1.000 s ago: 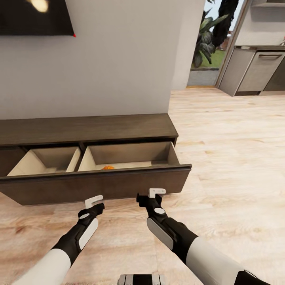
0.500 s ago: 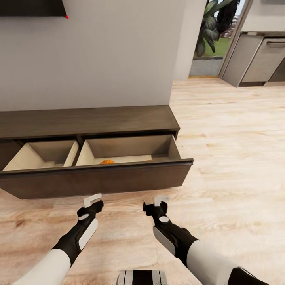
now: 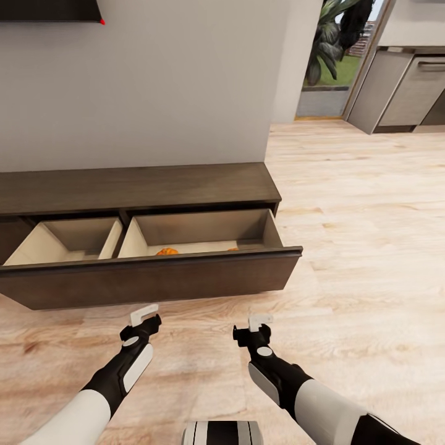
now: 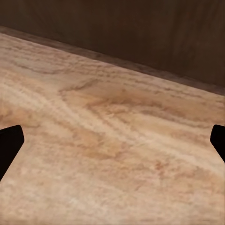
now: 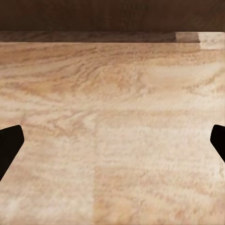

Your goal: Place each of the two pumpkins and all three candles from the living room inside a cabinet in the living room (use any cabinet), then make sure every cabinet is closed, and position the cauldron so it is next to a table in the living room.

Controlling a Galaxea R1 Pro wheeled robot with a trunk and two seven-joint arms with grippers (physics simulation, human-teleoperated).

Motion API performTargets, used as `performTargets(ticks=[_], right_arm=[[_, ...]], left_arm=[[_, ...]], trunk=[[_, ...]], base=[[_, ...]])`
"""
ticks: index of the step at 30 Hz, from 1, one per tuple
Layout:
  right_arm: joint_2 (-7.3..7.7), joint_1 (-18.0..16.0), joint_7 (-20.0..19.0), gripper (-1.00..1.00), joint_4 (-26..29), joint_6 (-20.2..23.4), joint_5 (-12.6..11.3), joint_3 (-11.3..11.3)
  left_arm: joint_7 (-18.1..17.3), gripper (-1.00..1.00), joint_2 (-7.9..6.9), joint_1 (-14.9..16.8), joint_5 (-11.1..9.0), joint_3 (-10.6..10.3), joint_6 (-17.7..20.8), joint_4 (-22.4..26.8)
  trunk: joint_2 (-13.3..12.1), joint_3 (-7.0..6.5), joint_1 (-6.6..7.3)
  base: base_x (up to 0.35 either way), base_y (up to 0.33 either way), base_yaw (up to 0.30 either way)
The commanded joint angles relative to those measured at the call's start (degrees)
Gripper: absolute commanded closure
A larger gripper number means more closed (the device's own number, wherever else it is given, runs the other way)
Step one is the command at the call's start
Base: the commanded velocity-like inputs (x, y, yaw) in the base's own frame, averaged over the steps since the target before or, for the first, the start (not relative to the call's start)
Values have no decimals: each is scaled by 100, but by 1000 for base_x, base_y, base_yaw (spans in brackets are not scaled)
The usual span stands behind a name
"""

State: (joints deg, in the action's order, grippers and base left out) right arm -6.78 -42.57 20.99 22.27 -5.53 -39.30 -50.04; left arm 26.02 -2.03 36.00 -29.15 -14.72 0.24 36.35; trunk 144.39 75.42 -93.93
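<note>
Against the wall ahead of you, the cabinet (image 3: 148,185) stands with its long drawer front (image 3: 154,278) pulled out, a pumpkin (image 3: 166,251) lying in the right-hand compartment, likely left open for more loading. Your left gripper (image 3: 144,317) and right gripper (image 3: 259,325) hang low over the floor (image 3: 358,247) just short of that front, both spread wide and empty, well placed to push it shut.

A home: low cabinet (image 3: 142,191), kitchen cupboards (image 3: 402,93) beyond.

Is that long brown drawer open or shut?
Open: the drawer is pulled forward from the cabinet, its pale inside showing, a pumpkin inside.
</note>
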Motion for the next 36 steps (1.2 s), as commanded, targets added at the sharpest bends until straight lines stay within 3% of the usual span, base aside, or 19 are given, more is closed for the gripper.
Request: performTargets(ticks=[1, 27, 36], right_arm=[[1, -6, 28, -100, -3, -35, -64, -44], [1, -6, 28, -100, -4, -45, -78, -33], [1, -6, 102, -100, 4, -793, -73, -36]], left_arm=[[52, -100, -9, 5, -46, -48, 3, 6], [48, -100, -16, 4, -27, -48, 8, 3], [48, -100, -10, 3, -22, -48, -11, 3]], trunk=[[2, 4, 1], [2, 4, 1], [2, 4, 1]], base=[[0, 0, 0], [82, 8, 0], [85, 0, 0]])
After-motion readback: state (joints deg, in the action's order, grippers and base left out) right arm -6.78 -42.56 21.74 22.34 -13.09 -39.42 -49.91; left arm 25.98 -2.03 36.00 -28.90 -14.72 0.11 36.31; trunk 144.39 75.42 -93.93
